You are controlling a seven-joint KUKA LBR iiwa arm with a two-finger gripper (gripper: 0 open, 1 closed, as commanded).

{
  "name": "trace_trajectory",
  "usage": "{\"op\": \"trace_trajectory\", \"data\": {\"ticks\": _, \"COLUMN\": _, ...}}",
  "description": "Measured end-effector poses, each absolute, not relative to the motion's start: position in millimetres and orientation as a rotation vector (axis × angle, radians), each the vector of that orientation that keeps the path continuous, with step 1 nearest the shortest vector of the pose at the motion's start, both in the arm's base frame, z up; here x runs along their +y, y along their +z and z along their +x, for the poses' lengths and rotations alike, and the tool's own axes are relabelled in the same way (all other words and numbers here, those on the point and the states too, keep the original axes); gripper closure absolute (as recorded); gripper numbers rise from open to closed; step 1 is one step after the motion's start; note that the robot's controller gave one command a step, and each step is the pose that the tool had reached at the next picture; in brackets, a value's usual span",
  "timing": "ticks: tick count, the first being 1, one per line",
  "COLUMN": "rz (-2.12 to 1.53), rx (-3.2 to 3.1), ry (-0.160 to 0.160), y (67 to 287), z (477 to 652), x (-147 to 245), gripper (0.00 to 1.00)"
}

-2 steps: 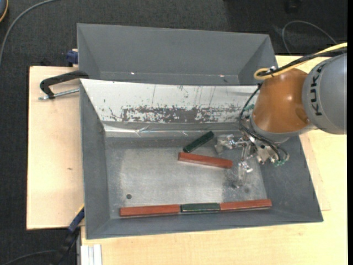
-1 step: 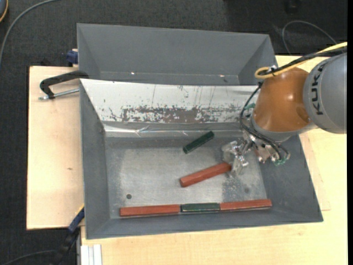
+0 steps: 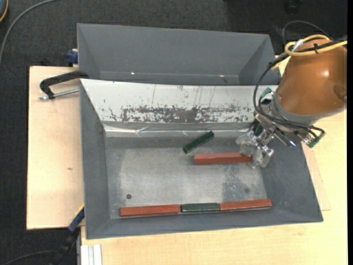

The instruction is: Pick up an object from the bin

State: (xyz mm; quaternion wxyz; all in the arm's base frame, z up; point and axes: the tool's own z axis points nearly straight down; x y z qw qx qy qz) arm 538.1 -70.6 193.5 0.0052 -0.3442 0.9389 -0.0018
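**Gripper low in the bin, at the right end of a red bar**

The gripper point(image 3: 258, 149) sits low inside the grey bin point(image 3: 94, 164), at about 3 o'clock on the floor and close to the right-hand wall. Above it the wrist carries a rounded orange cover point(image 3: 311, 84), which hangs over the bin's rim at 2 o'clock. Black cables point(image 3: 259, 101) loop round the cover's lower edge.

The thing nearest the gripper is a red bar point(image 3: 219, 159). It lies flat on the floor, almost level from left to right, a little toward 2 o'clock from the floor's middle. Its right end reaches the gripper's metal tip. I cannot tell whether the two touch or only lie side by side. I also cannot tell whether the gripper is spread or pressed together, or whether it has the bar pinched.

A dark green stick point(image 3: 198, 141) lies at 11 o'clock from the red bar, near the foot of the far wall. It is tilted, with its right end higher, and a narrow gap separates it from the bar.

Along the near wall, at 6 o'clock, three pieces lie end to end in one line. They are a left red strip point(image 3: 149, 210), a short green piece point(image 3: 199, 207) and a right red strip point(image 3: 245, 205). This row is well apart from the gripper.

A small dark speck point(image 3: 128, 196) marks the floor at 8 o'clock.
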Motion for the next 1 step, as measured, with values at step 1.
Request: {"op": "trace_trajectory", "data": {"ticks": 1, "rz": -1.675, "rx": 2.643, "ry": -0.005, "y": 260.9, "z": 554.0, "x": -2.2, "gripper": 1.0}}
